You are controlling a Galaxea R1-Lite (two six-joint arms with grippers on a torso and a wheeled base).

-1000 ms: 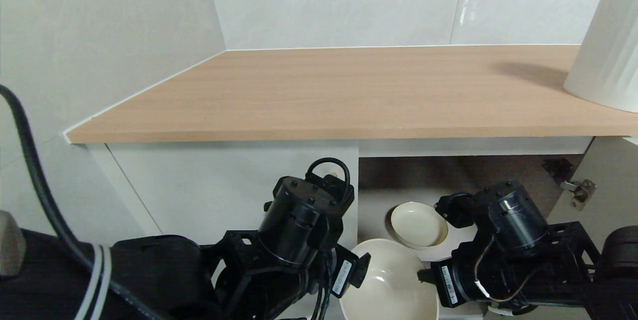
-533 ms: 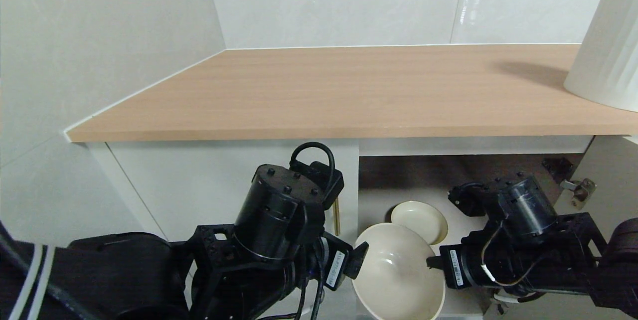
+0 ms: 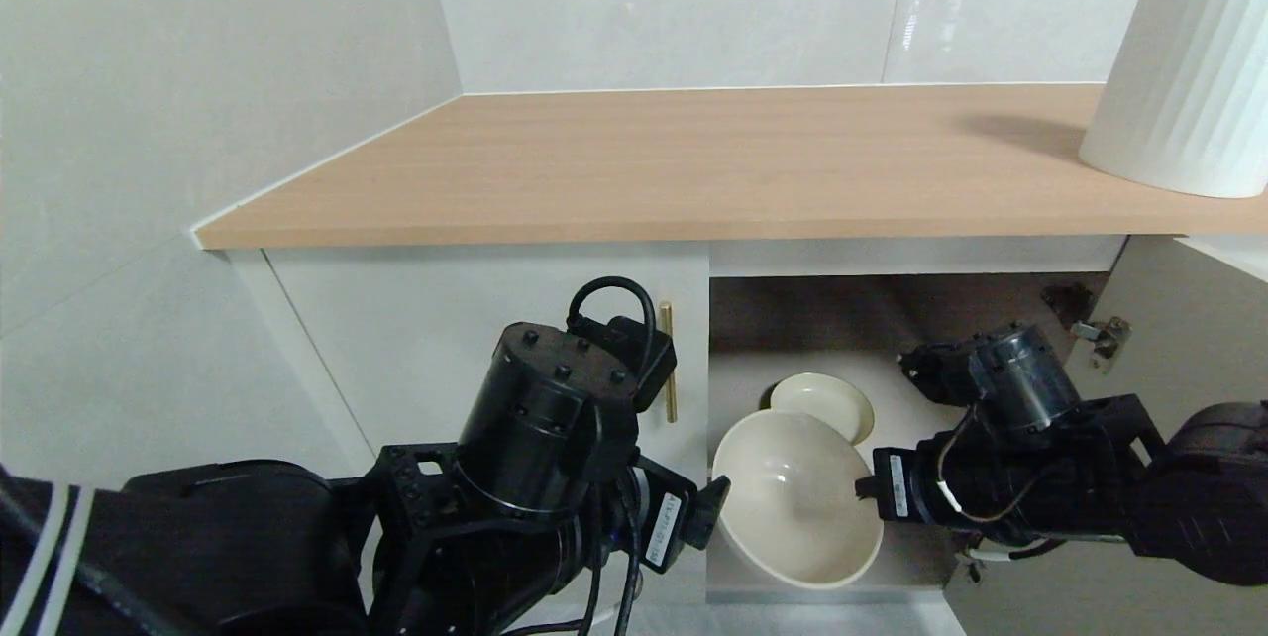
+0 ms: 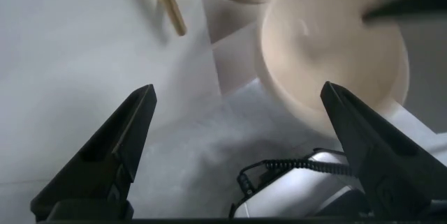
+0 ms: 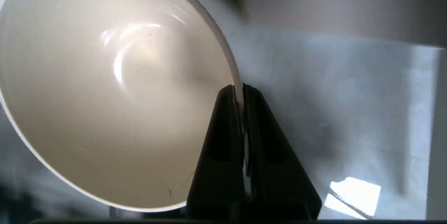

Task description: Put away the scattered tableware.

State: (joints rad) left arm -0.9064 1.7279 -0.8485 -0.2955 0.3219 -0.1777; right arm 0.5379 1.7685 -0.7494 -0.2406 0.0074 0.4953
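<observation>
Jaws of the left gripper (image 4: 236,91) stand wide apart with nothing between them; we see it low in front of the cabinet, just left of the open compartment (image 3: 897,319). Behind it is the closed door (image 3: 446,319) under the counter's (image 3: 693,160) left part, with a slim brass handle (image 3: 668,359) upright along the door's right edge.

To the right of that handle, the compartment under the counter's right part holds two pieces of tableware. The large cream bowl (image 3: 797,497) sits at the compartment's front edge, tilted so that its inside faces up and toward us. We cannot tell whether its underside touches the shelf floor. The small cream dish (image 3: 822,405) rests on the shelf floor farther in, just behind the large bowl and partly hidden by its rim.

The right gripper (image 3: 867,487) is clamped on the large bowl's right rim, one finger inside the wall and one outside, as we see close up from the right wrist (image 5: 242,95).

Right of that arm, the open door (image 3: 1169,339) swings outward, and a metal hinge (image 3: 1100,331) sits at its inner top corner. On the counter's far right stands a white ribbed vessel (image 3: 1179,71), well apart from the bowls.
</observation>
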